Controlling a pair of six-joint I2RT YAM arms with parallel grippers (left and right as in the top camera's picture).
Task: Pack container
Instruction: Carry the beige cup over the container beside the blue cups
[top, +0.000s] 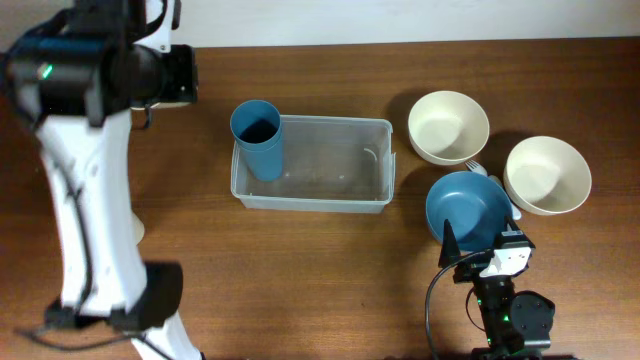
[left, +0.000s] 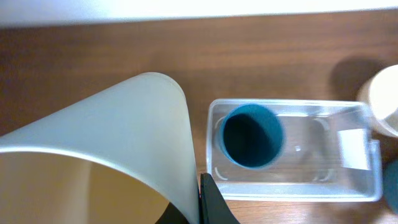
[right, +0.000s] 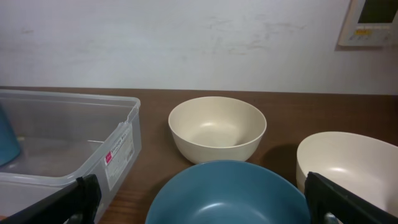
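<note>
Brown wood table (top: 330, 270) under a plain white wall (right: 186, 43). I start at the right gripper (right: 199, 186). Its fingers are spread wide, clamped on nothing, with the blue bowl (top: 468, 205) sitting between them. I can't tell whether either pad touches the rim yet.

From there the container (top: 312, 203) lies to the left and a little farther from the robot. Its right short end is near the bowl but clear of it. Its long axis runs left to right across the table, so from this side I'd be coming in over a short end. Two cream bowls (top: 448, 125) (top: 547, 175) stand beyond and to the right of the blue one, outside the container.

The left gripper (left: 210, 206) is closed. A cream cup (left: 106, 137) fills the near side of its wrist view, right against the finger, and I read that as a pinch on the cup wall. This gripper hangs off the container's left short end, and the overhead shows it at the end of the arm.

A blue cup (top: 257, 135) stands upright in the container's left end, and the middle and right of the floor are bare. My judgement is that the bare floor is closer to the right arm. The bowl's trip would be a short carry leftward over the right rim, while the left arm has the blue cup directly in its way.
</note>
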